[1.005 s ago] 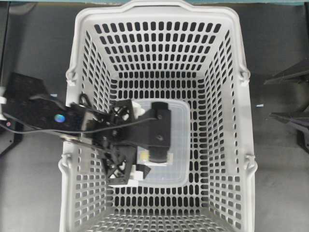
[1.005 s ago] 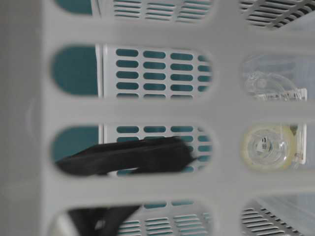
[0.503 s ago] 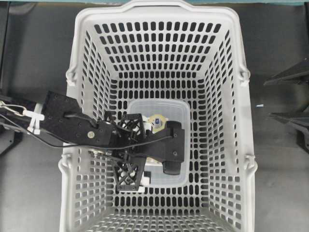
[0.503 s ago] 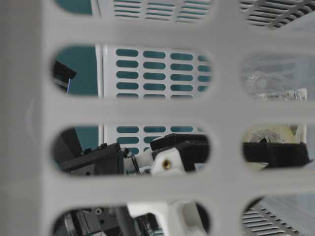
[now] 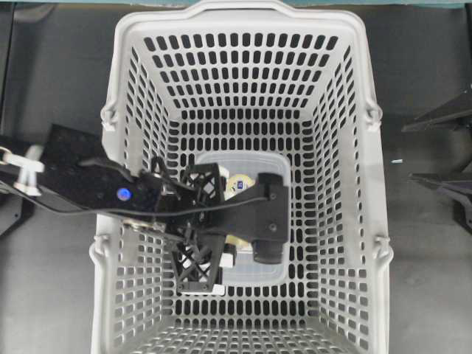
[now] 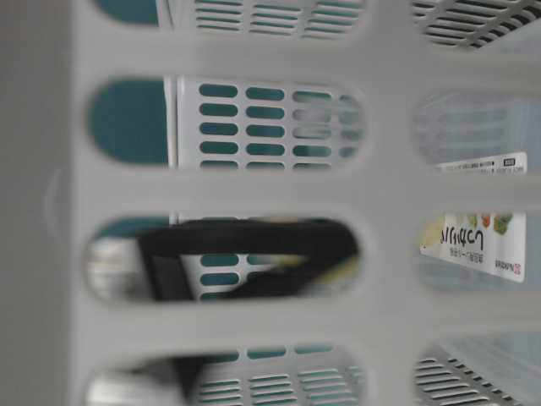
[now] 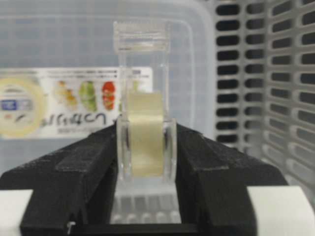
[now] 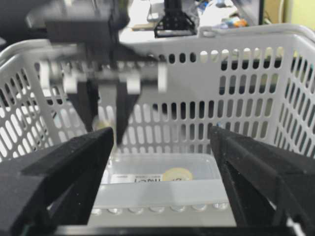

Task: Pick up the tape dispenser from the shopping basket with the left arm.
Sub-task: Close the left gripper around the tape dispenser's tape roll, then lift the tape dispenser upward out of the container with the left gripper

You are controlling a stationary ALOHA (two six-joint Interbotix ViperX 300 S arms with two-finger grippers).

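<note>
Two black fingers (image 7: 74, 172) of my left gripper (image 7: 145, 167) are pressed against the sides of the tape dispenser (image 7: 143, 123), clamped on it inside the shopping basket (image 5: 243, 22), just above the clear plastic tub (image 5: 274, 166) on the basket floor. The dispenser stands upright between the pads: a clear shell, a pale yellow roll in its middle, a ridged cap on top. My worry is the smooth plastic sliding out as I lift, since the pads meet only its broad flat faces, or the arm clipping the basket wall. My right gripper (image 8: 160, 162) sits outside the basket, spread wide, holding nothing.
</note>
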